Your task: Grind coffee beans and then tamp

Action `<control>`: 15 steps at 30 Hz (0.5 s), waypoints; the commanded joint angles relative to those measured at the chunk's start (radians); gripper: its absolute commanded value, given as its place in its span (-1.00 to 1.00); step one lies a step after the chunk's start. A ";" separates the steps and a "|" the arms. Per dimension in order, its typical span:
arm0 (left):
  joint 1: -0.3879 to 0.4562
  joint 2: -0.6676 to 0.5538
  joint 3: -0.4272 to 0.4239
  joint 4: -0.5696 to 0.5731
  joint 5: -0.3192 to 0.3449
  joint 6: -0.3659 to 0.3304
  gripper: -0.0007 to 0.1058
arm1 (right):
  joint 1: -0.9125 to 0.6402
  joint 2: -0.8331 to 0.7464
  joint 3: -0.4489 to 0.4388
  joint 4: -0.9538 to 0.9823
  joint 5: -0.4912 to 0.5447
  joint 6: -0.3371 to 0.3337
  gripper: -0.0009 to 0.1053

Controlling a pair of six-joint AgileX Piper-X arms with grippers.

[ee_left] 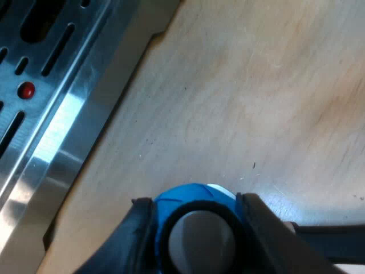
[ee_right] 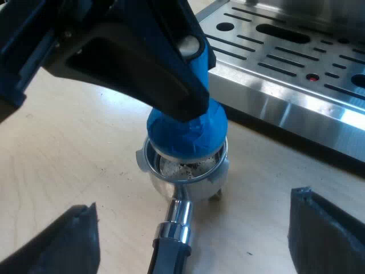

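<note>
At the holder (ee_right: 185, 171), my left end effector (ee_left: 197, 210) clamps the blue tamper (ee_right: 188, 128); I'd press squarely, while my right end effector (ee_right: 193, 201) gapes empty.

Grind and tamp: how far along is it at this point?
Grinding looks done: the holder lies on the table with grounds in its basket. In hand: the left gripper is shut on the blue tamper at the basket's mouth. Remaining: pressing fully and lifting the tamper out. The right gripper is open by the handle.

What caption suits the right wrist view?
Left gripper holds a blue tamper in the round metal holder beside the slotted steel drip tray.
</note>
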 commanded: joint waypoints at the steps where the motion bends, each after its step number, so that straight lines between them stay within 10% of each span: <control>1: -0.002 -0.003 0.000 -0.011 -0.011 0.006 -0.98 | -0.004 -0.003 0.003 -0.008 -0.009 -0.013 0.33; 15: -0.002 -0.003 0.066 -0.049 -0.019 0.006 -0.98 | -0.004 -0.003 0.003 -0.008 -0.009 -0.010 0.33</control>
